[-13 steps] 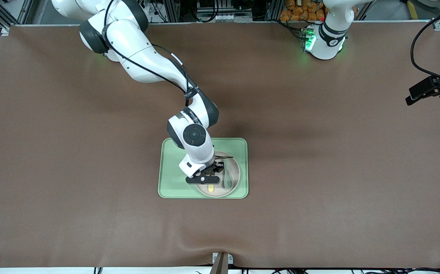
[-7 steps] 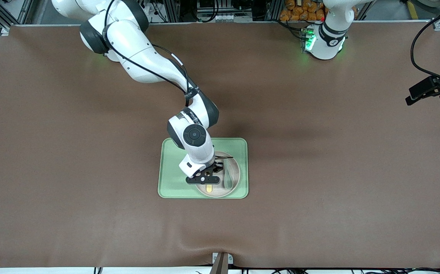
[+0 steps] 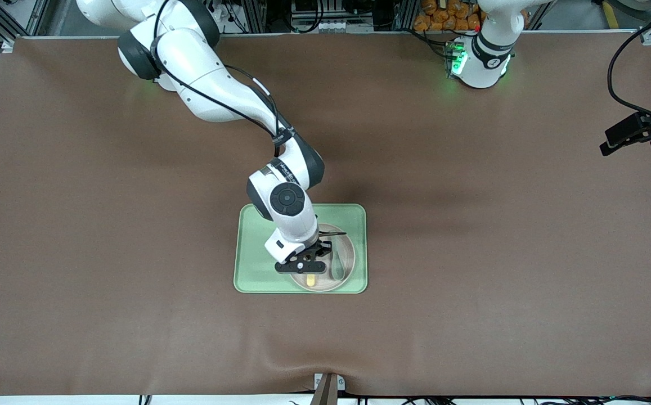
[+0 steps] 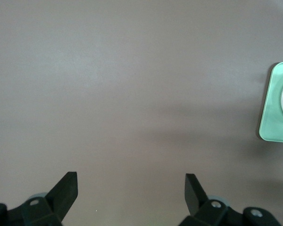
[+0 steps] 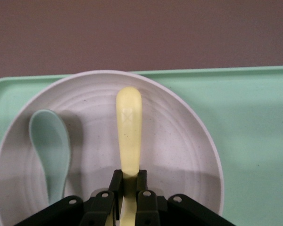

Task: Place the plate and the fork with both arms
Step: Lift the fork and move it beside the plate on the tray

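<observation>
The pale plate [image 3: 348, 256] lies on the light green tray [image 3: 252, 264], at the part toward the left arm's end. My right gripper [image 3: 309, 264] is low over the plate and shut on the pale yellow fork [image 3: 311, 279]. In the right wrist view the fingers [image 5: 114, 184] clamp the fork [image 5: 129, 127], whose handle end lies over the plate [image 5: 179, 141]. My left gripper [image 4: 131, 186] is open and empty above bare brown table, with the tray's edge [image 4: 276, 117] off to one side. The left gripper is at the right edge of the front view.
A pale teal-green spoon [image 3: 337, 264] lies in the plate beside the fork, toward the left arm's end; it also shows in the right wrist view [image 5: 49, 141]. A metal bracket stands at the table edge across from the arms.
</observation>
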